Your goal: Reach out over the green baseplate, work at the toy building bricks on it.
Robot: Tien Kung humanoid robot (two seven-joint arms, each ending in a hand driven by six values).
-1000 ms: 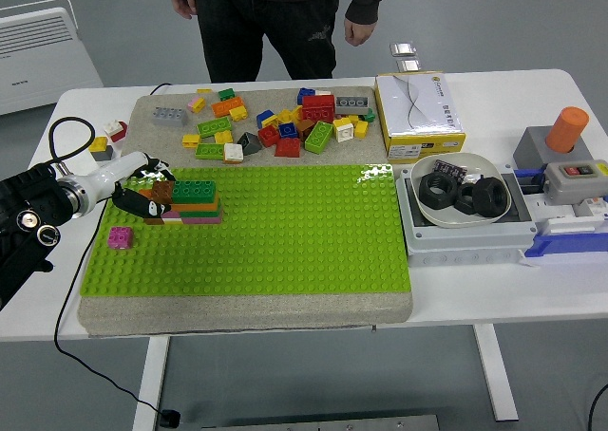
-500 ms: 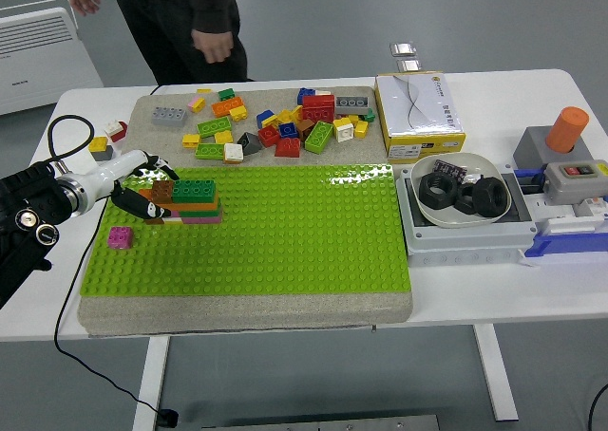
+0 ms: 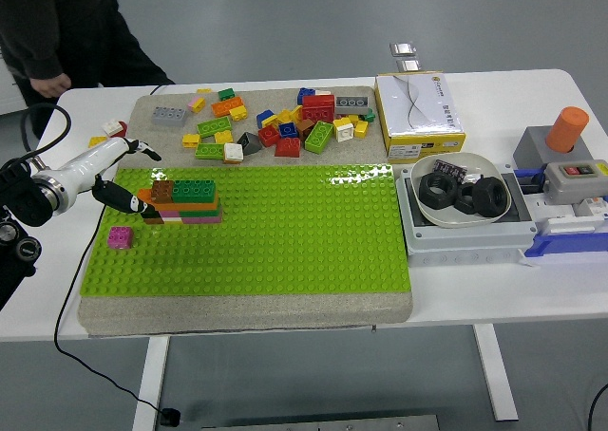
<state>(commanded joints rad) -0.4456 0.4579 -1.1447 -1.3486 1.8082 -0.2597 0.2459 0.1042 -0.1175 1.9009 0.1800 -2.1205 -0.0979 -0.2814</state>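
The left hand (image 3: 122,173) has drawn back from the brick stack (image 3: 185,201) since 1 second ago; its fingers are spread and hold nothing, 1 fingertip near the stack's left end. Judgement: the stack is released, so placement looks complete. The stack sits at the left of the green baseplate (image 3: 285,241). At right, the white bowl (image 3: 423,209) holds black nuts (image 3: 465,196).
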